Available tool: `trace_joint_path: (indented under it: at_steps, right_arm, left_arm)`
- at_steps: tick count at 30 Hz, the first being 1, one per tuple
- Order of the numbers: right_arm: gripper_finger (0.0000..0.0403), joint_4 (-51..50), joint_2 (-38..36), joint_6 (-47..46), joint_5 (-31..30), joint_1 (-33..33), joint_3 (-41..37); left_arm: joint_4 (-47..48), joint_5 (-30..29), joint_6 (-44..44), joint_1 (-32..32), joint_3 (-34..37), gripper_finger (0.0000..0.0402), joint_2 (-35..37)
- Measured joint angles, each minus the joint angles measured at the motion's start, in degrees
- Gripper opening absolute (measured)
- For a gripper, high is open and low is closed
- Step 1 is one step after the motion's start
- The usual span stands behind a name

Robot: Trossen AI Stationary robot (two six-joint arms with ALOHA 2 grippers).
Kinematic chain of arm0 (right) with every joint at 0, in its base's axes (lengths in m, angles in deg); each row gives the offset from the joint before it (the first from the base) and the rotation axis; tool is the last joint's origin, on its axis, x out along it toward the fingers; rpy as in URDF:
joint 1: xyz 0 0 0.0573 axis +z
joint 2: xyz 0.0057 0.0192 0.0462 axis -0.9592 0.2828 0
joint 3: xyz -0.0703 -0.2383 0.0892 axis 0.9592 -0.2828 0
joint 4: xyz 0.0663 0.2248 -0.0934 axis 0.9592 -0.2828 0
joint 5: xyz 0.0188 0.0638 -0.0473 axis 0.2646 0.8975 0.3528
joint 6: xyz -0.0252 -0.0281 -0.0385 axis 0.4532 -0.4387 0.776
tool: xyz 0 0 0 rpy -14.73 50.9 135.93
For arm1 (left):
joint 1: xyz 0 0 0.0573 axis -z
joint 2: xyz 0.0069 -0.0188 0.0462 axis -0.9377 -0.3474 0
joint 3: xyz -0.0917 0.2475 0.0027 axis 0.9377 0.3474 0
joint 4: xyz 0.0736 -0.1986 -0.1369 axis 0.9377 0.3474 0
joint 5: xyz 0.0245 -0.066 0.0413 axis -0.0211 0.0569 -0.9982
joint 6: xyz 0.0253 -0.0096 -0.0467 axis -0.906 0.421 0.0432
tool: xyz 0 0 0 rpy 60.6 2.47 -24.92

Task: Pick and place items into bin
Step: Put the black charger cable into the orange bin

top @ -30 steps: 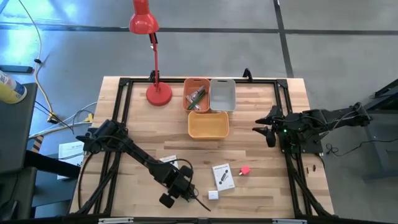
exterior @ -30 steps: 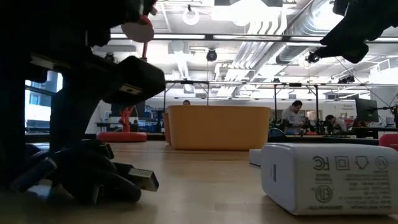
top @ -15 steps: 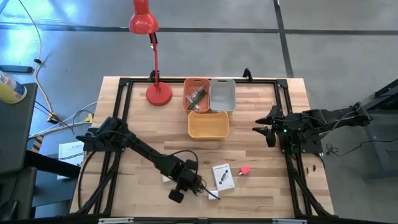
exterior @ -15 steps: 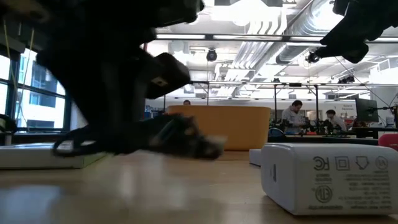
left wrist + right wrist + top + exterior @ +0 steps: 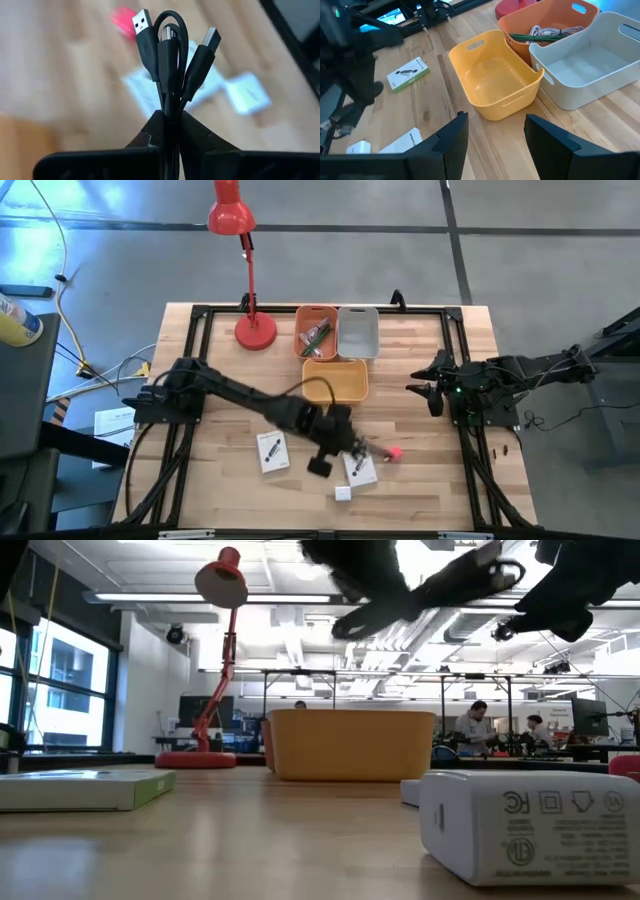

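Left gripper (image 5: 170,117) jaws clenched on bundled black USB cable (image 5: 169,60) above counter (image 5: 230,395); right gripper (image 5: 492,132) jaws released, idle.

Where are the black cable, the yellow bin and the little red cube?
black cable (image 5: 170,65): left wrist view, on its looped bundle above the shut left claw.
yellow bin (image 5: 495,80): right wrist view, on its bare inside floor.
red cube (image 5: 395,452): high view, on its top face.
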Motion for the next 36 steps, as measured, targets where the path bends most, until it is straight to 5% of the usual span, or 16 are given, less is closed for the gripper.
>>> trace_joint_path:
  at_steps: [10, 24, 36]
  right_arm:
    - [0.0183, 0.0, 0.0, -1.5, 0.0, 0.0, 0.0]
    - [0.0183, -0.1, 0.0, -3.1, -0.4, 0.0, 0.0]
    - [0.0183, -0.2, 0.0, -3.2, -1.2, 0.0, 0.0]
  left_arm:
    - [18.3, -12.0, 1.9, -13.3, -11.3, 0.0007, 0.1]
    - [14.6, -10.0, 3.1, -31.0, -11.4, 0.0007, 0.6]
    - [14.6, -10.0, 16.1, -38.7, -11.4, 0.0014, 0.6]
